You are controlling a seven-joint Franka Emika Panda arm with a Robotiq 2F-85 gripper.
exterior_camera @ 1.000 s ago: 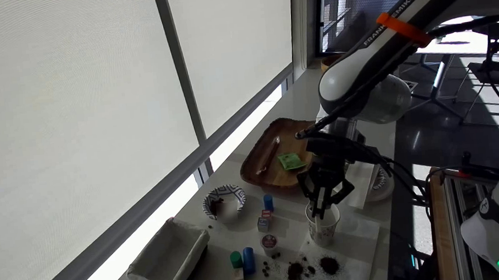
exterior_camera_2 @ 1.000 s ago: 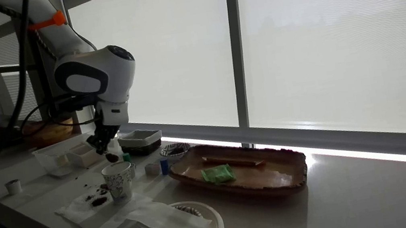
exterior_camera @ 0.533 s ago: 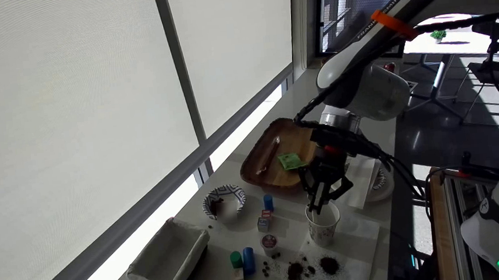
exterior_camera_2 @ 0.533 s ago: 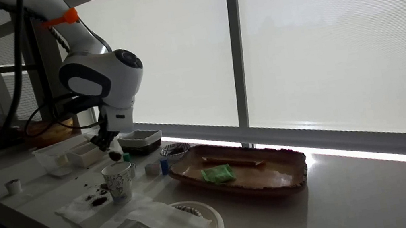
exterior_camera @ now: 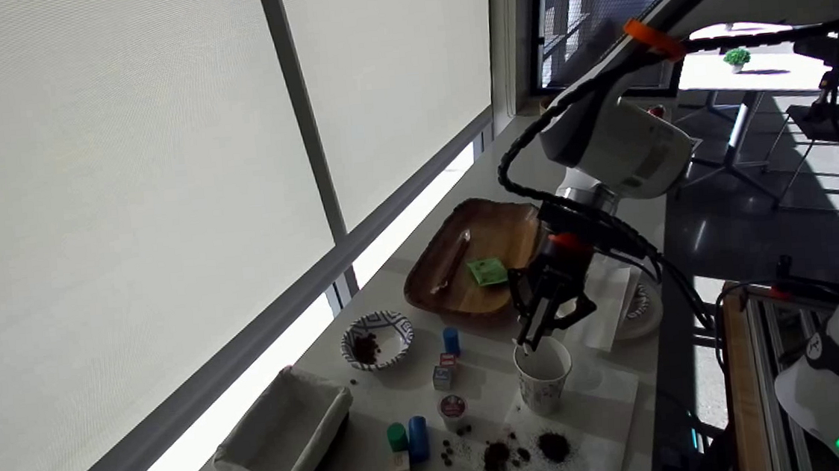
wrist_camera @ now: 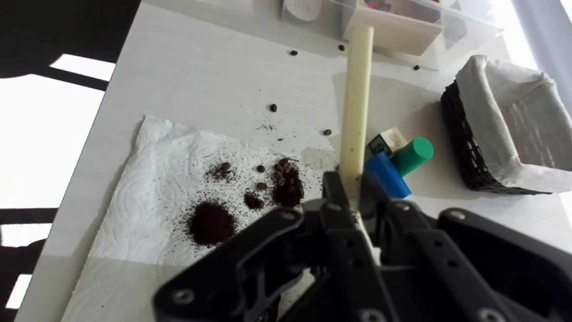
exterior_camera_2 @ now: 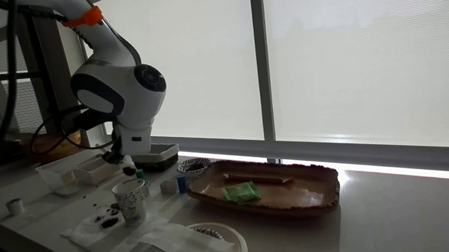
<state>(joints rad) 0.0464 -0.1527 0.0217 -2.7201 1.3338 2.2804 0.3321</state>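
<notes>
Cream in colour, the spoon (wrist_camera: 356,107) is pinched by the gripper (wrist_camera: 352,190) with its dark-looking bowl (exterior_camera_2: 129,171) just above the patterned paper cup (exterior_camera_2: 131,206), so grip firmly, hold that bowl level, move slowly and avoid knocking the cup.

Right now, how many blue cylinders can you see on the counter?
2: one blue cylinder stands near the wooden tray, and another blue cylinder sits beside the green cylinder. More could be hidden behind the arm.
</notes>
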